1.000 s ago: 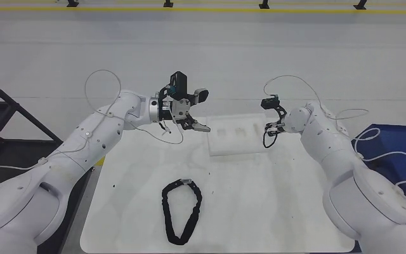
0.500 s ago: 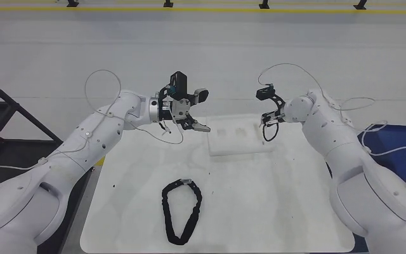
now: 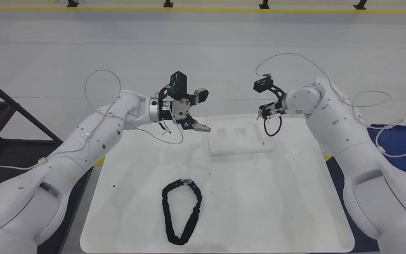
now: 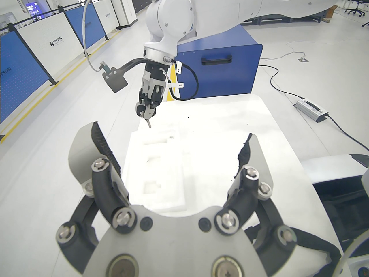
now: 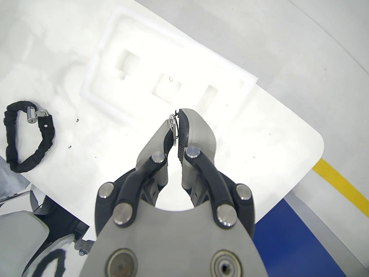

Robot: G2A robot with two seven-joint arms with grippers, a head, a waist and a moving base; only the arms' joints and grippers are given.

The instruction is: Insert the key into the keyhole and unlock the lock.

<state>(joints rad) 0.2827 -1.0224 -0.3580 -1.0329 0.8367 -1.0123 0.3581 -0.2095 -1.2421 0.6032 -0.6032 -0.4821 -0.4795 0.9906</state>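
A black fabric-covered chain lock (image 3: 181, 209) lies in a loop near the table's front left, and its silver lock body (image 5: 30, 115) faces the white foam tray (image 3: 238, 136). My right gripper (image 3: 261, 117) hangs above the tray's right end, shut on a small silver key (image 5: 173, 125) with a ring. The key's tip (image 4: 148, 124) points down toward the tray (image 4: 155, 174). My left gripper (image 3: 192, 122) is held open in the air off the tray's left end, with nothing between its fingers (image 4: 99, 139).
The foam tray (image 5: 106, 38) has three empty cut-out pockets. The white table (image 3: 266, 203) has rounded corners. A blue cabinet (image 4: 227, 59) stands beyond the table's right side, and a cable with a power adapter (image 4: 311, 109) lies on the floor.
My right gripper has risen from the tray's right end and moved a little toward the back, carrying the key. The left arm and the chain lock have not moved.
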